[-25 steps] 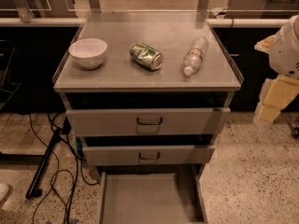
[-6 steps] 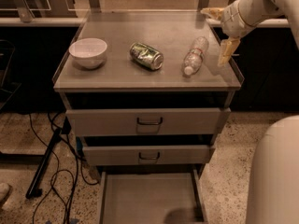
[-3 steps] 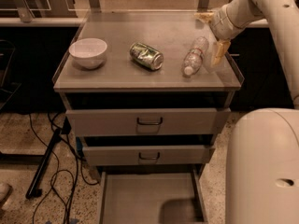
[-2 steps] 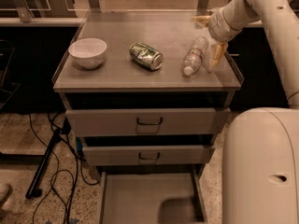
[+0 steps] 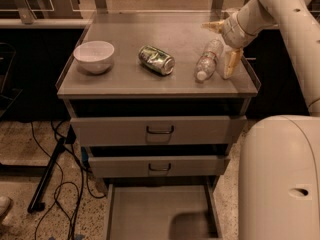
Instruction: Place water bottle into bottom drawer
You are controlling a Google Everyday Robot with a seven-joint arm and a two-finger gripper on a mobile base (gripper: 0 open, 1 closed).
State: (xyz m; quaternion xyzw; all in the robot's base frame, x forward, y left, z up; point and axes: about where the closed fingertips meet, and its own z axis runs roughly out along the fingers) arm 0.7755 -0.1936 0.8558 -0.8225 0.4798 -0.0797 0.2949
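Note:
The water bottle (image 5: 208,60) lies on its side on the right part of the grey cabinet top (image 5: 125,79), white cap toward the front. My gripper (image 5: 221,46) is open, with one cream finger (image 5: 231,63) just right of the bottle and the other at its far end, so the bottle's far part lies between them. The bottom drawer (image 5: 162,211) is pulled out below, its flat grey floor bare but for a shadow.
A crushed green can (image 5: 156,60) lies in the middle of the top and a white bowl (image 5: 94,56) stands at its left. Two upper drawers (image 5: 160,130) with dark handles are closed. Cables (image 5: 55,184) and a black stand lie on the floor at left. My white arm (image 5: 280,179) fills the right foreground.
My gripper has come in from the right and moved slightly left and down, so that its fingers now straddle the far end of the bottle. The bottle, can and bowl have not moved.

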